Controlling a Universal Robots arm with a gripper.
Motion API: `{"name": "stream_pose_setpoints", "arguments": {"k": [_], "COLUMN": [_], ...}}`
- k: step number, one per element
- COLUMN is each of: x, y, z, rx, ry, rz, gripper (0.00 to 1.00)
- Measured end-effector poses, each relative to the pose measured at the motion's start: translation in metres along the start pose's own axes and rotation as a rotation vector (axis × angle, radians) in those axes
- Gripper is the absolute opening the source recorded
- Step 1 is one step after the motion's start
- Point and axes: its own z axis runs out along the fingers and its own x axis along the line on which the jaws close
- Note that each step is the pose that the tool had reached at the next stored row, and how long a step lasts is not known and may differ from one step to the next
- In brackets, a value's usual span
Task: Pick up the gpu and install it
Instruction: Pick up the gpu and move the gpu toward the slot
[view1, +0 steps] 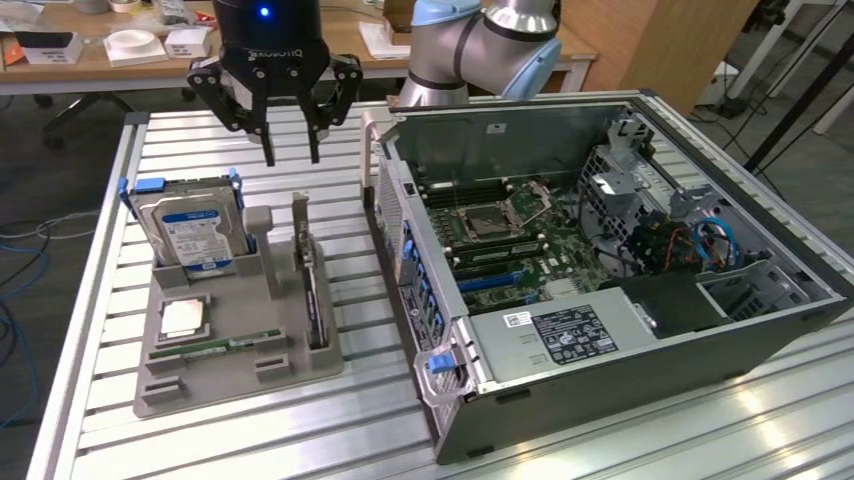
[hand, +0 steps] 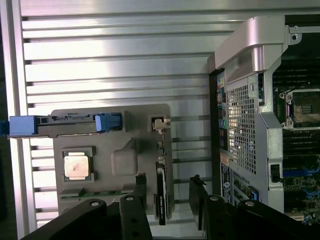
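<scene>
Gripper (view1: 294, 155), we see, hangs open above the gpu (view1: 310, 285) (stood on edge in its holder (view1: 227, 352), likely for straddling).

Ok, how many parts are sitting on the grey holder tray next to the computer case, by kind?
Hard drive: 1
CPU chip: 1
RAM stick: 1
gpu: 1
Total: 4

gpu (hand: 162, 190) edge-on, faces unseen; computer case (hand: 250, 125) cut by frame edge.
</scene>
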Motion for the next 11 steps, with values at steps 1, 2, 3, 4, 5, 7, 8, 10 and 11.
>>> {"name": "stream_pose_setpoints", "arguments": {"k": [1,2,3,4,5,7,8,10,11], "x": [0.0,0.0,0.0,0.0,0.0,0.0,0.0,0.0,0.0], "y": [0.0,0.0,0.0,0.0,0.0,0.0,0.0,0.0,0.0], "z": [0.0,0.0,0.0,0.0,0.0,0.0,0.0,0.0,0.0], "rx": [0.0,0.0,0.0,0.0,0.0,0.0,0.0,0.0,0.0], "ry": [0.0,0.0,-0.0001,0.0,0.0,0.0,-0.0001,0.0,0.0], "rz": [0.0,0.0,0.0,0.0,0.0,0.0,0.0,0.0,0.0], "gripper": [0.47,0.48,0.48,0.48,0.55,0.55,0.55,0.55,0.55]}}
